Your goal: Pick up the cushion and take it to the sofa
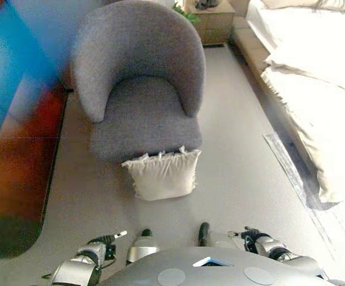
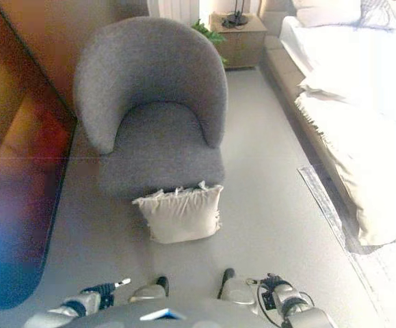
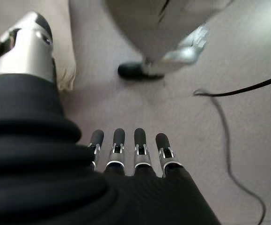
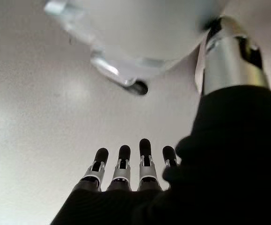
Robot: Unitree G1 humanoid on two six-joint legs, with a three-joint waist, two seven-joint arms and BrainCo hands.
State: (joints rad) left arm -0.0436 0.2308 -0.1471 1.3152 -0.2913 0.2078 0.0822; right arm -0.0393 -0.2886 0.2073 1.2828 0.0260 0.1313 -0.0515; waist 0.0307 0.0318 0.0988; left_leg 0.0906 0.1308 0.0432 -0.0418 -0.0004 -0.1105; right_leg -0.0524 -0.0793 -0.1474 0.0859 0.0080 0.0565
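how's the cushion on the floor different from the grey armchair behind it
The cushion is cream with frilled edges; the armchair is plain grey. The cushion is far smaller, narrower than the armchair's seat. The cushion stands on edge on the floor, leaning against the armchair's front, while the armchair stands squarely upright. Both look soft and fabric-covered. Neither the left hand nor the right hand touches either.

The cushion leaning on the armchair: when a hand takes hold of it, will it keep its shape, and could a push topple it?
The cushion looks plump with frilled edges, so it is probably soft and light, likely to sag or dent under the fingers. It stands on edge on the floor against the armchair, so a sideways push may well tip it flat. Its cloth looks matte, probably not slippery.
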